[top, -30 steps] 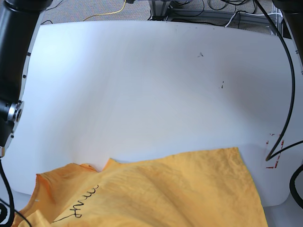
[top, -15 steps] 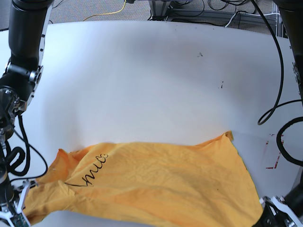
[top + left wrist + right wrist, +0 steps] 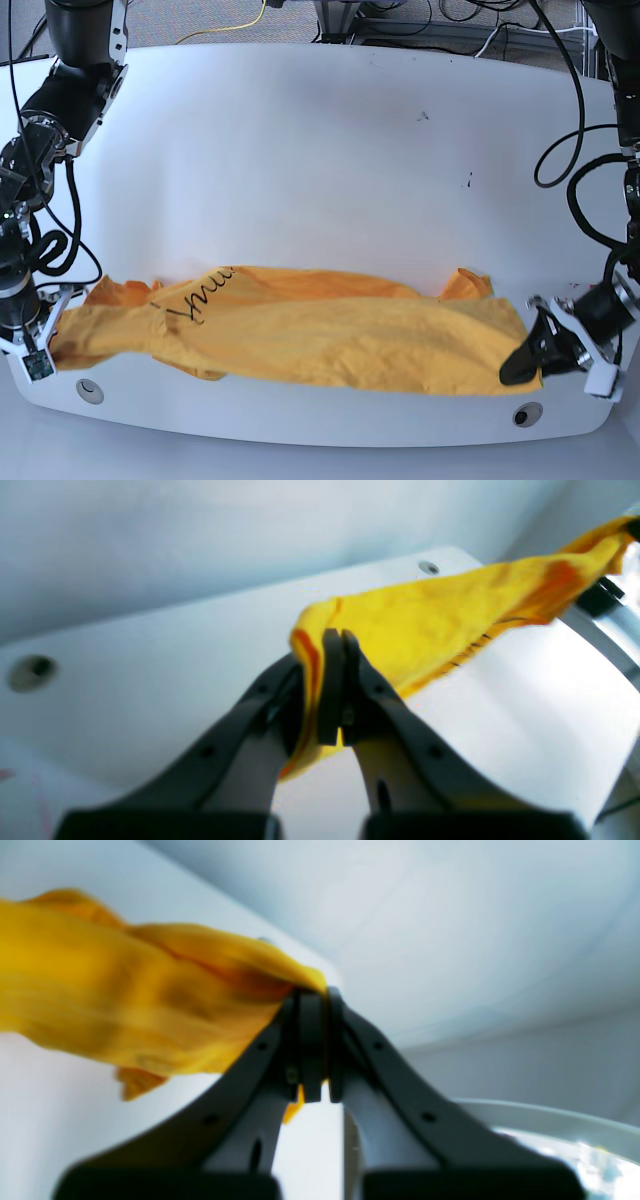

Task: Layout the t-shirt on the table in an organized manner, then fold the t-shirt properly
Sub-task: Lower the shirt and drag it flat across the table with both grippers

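Both grippers clamped on the wrinkly orange-yellow cotton t-shirt (image 3: 300, 335), one at each end.

Left gripper (image 3: 334, 687): dark jaws pressed together, a fold of yellow fabric pinched between them and spilling out below the tips. In the base view the left gripper (image 3: 522, 367) sits at the shirt's right-hand corner, well above the large white smooth tabletop (image 3: 320, 170), close to the table's near edge.

Right gripper (image 3: 314, 1040): jaws fully together too, fabric bunched at the tips and trailing off to one side; picture is blurred, so which part of the garment it has cannot be told. In the base view the right gripper (image 3: 45, 345) is at the shirt's opposite end, also by the table's near edge.

T-shirt: stretched as a wide band between the two grippers, along the near edge of the table. Its far side is bunched and rippled, with a small flap sticking up near the left gripper's end. Thin black line print (image 3: 195, 295) shows face-up, closer to the right gripper's end. Left wrist view shows the cloth rising off the table toward the far gripper, so at least part of it hangs clear of the surface.

Two round grey grommets on the table: one (image 3: 89, 389) near the right gripper, one (image 3: 521, 414) just beside the left gripper. Small dark scuffs (image 3: 424, 116) on the bare far half of the table, well apart from the shirt.
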### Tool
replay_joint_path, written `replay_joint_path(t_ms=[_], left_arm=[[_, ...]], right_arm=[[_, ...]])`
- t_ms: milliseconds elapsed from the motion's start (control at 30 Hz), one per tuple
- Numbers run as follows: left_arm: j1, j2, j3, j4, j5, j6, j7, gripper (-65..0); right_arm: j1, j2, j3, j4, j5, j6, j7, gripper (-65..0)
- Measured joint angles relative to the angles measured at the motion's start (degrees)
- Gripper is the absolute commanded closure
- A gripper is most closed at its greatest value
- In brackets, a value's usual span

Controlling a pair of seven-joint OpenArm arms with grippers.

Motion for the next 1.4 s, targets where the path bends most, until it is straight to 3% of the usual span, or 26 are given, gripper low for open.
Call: replay_joint_path(t_ms=[167,333,567,833,1033,1400], left_arm=[[10.1,0.3,-2.3,1.7,0.5,0.4,2.2,0.0],[19.9,0.3,-5.8,4.6,0.5,0.4,2.0,0.0],[30.1,0.4,-7.7,7.2,0.4,0.5,1.6,0.0],[41.6,2.2,-13.4,9.6,0.4,0.5,1.3,0.0],[47.3,1.9,-14.4,10.9,0.7,0.5,1.2,0.0],[59.5,1.9,-17.0,12.3,0.6,0.6,1.2,0.0]], right_arm=[[-5.9,0.0,2.2,-0.1,1.2,-0.1,-1.4,0.0],[-9.5,-0.6,4.5,0.0,6.1,0.1,-4.3,0.0],[-15.1,-3.1,10.9,0.0,10.1,-0.3,-8.2,0.0],[-24.3,-6.4,11.8,0.0,13.6,-0.3,-8.3,0.0],[-31.1,-8.4,15.1,0.0,17.3,-0.3,-8.4,0.0],[-39.0,-8.2,15.0,0.0,19.5,-0.3,-12.1,0.0]])
